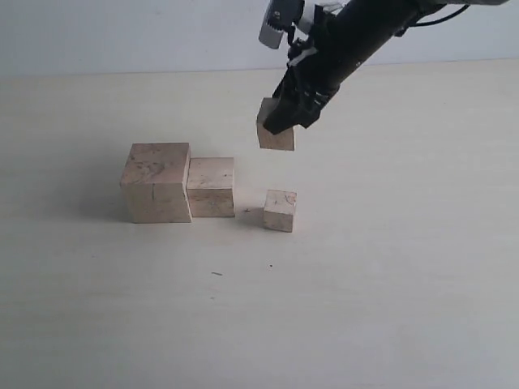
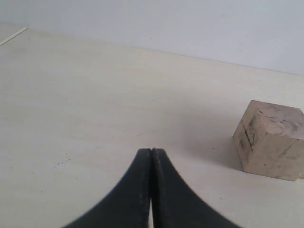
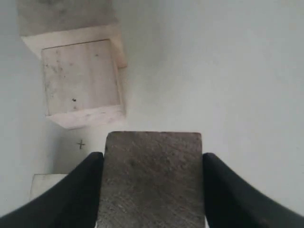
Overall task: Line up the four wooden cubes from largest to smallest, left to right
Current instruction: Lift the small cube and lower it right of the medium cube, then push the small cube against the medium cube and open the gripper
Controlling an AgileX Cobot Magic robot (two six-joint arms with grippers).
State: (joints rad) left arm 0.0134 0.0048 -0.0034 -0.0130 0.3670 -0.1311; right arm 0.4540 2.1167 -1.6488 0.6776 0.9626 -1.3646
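Note:
Four pale wooden cubes show in the exterior view. The largest cube (image 1: 155, 181) stands at the left, touching the second cube (image 1: 211, 186) on its right. The smallest cube (image 1: 280, 210) sits apart, further right. My right gripper (image 1: 285, 120) is shut on the third cube (image 1: 276, 134), holding it tilted in the air above the gap between the second and smallest. In the right wrist view the held cube (image 3: 152, 178) fills the gripper (image 3: 152, 159), with the second cube (image 3: 80, 78) below. My left gripper (image 2: 151, 152) is shut and empty, well above the table, outside the exterior view.
A small cross mark (image 1: 247, 211) on the pale tabletop (image 1: 365, 284) lies between the second and smallest cubes. The right arm (image 1: 365, 32) reaches in from the upper right. A white wall stands behind the table.

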